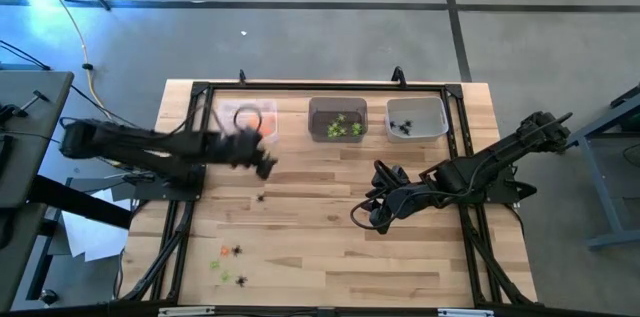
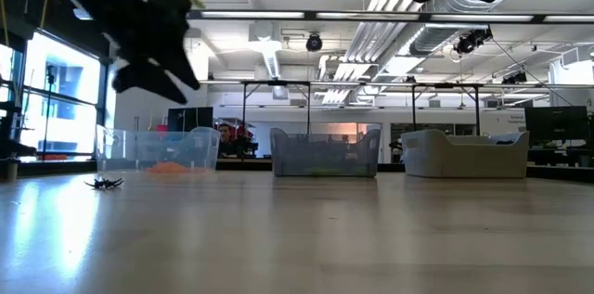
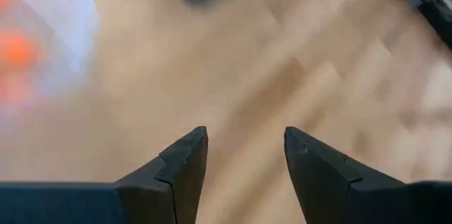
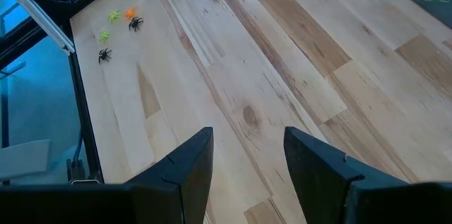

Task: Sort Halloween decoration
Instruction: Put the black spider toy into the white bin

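Pale butcher-block wood fills my view, the table (image 1: 330, 257) built of glued strips with visible grain and knots. Nearest me, at the near left corner, sits a small cluster of trinkets (image 1: 231, 264): orange, lime-green and black spider shapes, all tiny, hard-looking plastic, thin-legged and fiddly. Farther in, a lone black spider (image 1: 262, 197) lies on bare wood left of centre, apart from everything. My right gripper (image 1: 372, 213) waits low over the middle-right of the table, its jaws partly open and empty. My left gripper (image 1: 266, 164) hangs above the left side, just short of the left bin, jaws apart with nothing between them; its motion-smeared wrist view shows wood ahead and the left bin at its left edge. Along the far edge stand three small bins with rounded corners: the clear left bin (image 1: 246, 117) holding orange pieces, the grey middle bin (image 1: 337, 118) with green ones, and the pale right bin (image 1: 416, 117) with black spiders. I judge I am between picks, several pieces sorted and a handful left. The lone spider looks the closest target for the left arm; taking it calls for a low, centred descent, since its thin legs give little to pinch and it could skid on the smooth wood.
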Controlling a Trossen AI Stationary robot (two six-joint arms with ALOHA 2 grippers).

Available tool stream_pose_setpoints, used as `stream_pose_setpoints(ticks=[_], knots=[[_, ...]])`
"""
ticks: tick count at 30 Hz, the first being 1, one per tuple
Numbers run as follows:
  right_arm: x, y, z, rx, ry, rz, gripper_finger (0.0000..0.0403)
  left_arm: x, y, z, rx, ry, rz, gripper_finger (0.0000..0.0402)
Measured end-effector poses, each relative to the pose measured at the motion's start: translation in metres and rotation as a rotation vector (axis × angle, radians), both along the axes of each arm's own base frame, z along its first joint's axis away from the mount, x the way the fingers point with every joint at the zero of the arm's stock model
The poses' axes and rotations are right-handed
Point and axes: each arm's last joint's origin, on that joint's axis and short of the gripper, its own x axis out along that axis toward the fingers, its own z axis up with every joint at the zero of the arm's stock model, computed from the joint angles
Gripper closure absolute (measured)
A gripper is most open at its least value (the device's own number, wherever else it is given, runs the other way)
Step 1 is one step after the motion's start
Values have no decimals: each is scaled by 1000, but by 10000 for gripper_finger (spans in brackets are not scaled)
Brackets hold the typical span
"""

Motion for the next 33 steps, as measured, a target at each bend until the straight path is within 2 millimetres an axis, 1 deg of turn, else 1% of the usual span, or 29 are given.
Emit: stream_pose_setpoints(ticks=[3, 5, 7, 10, 13, 19, 22, 28, 33], knots=[[0, 0, 0, 1, -1, -1, 231, -8, -31, -10, -72, -2, -20, 227], [0, 0, 0, 0, 0, 0, 231, -10, -49, -15, -88, 8, -21, 227], [0, 0, 0, 0, 0, -1, 231, -10, -62, -22, -91, 30, -9, 227], [0, 0, 0, 0, 0, 0, 231, -10, -75, -30, -94, 103, 44, 227], [0, 0, 0, 0, 0, 0, 231, -6, -83, -37, -89, 197, 87, 227], [0, 0, 0, 0, 0, 0, 231, 14, -94, -39, -45, 288, 101, 227], [0, 0, 0, 0, 0, -1, 231, 23, -99, -42, -57, 328, 130, 227], [0, 0, 0, 0, 0, -1, 231, 30, -104, -63, -97, 463, 189, 227], [0, 0, 0, 0, 0, 0, 231, 33, -104, -78, -92, 523, 217, 227]])
